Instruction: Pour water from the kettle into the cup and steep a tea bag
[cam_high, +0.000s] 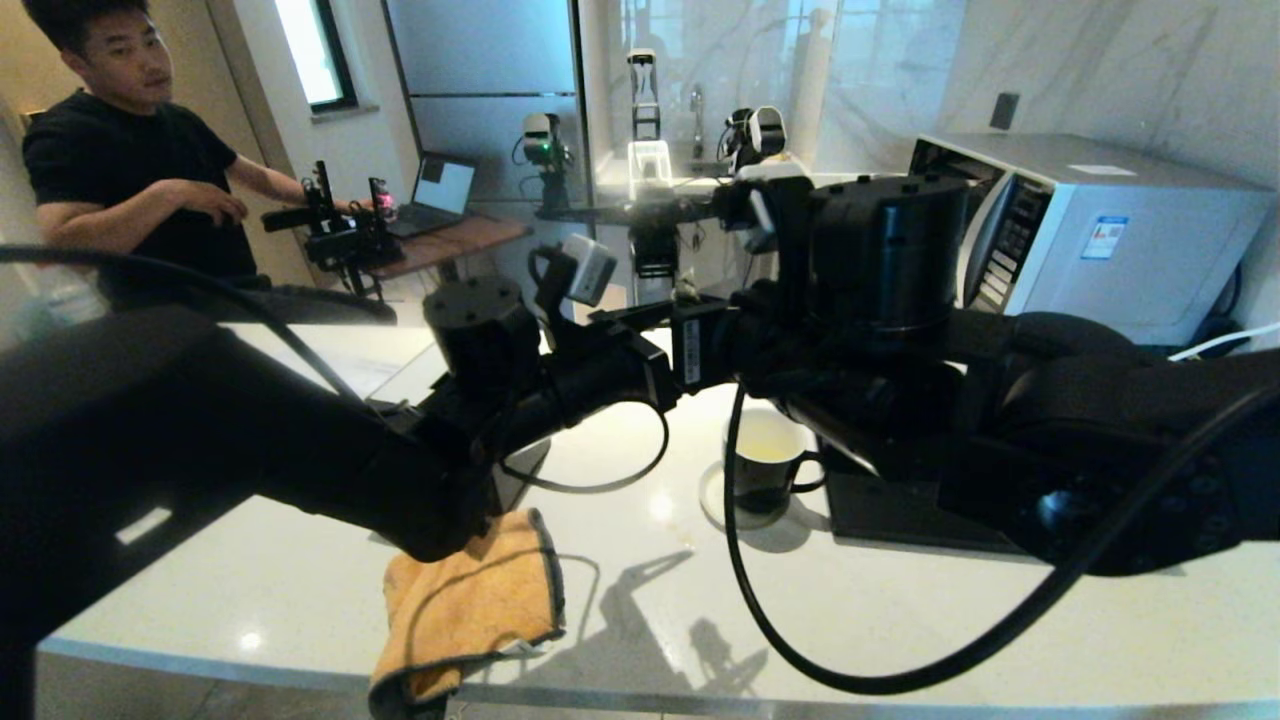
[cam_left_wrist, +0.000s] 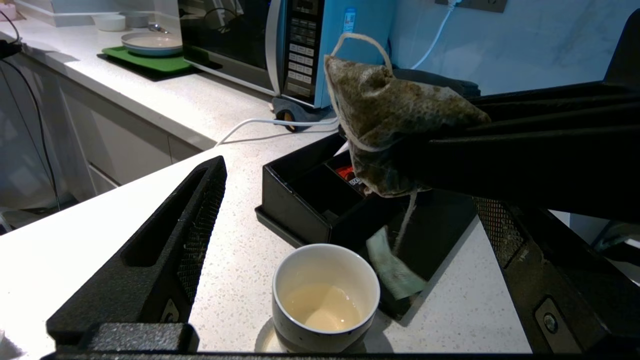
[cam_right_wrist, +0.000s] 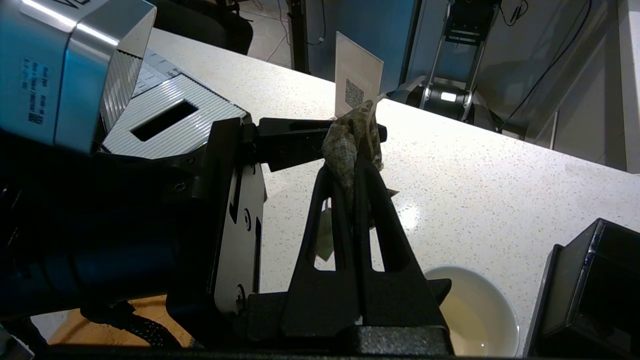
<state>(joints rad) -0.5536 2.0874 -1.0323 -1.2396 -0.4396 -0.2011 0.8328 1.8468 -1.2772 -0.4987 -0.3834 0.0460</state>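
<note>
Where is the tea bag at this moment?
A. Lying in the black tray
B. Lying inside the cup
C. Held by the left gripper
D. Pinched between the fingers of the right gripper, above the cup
D: the right gripper is shut on the tea bag, which hangs above the cup; the left gripper is open.

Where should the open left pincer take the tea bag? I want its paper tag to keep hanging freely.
Probably the tea bag's bulging upper body, from the side opposite the right pincer. That pincer clamps its middle, and the string drops below toward the cup.

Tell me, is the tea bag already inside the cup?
No. The right end effector holds the tea bag in the air above the cup, which contains only pale liquid.
</note>
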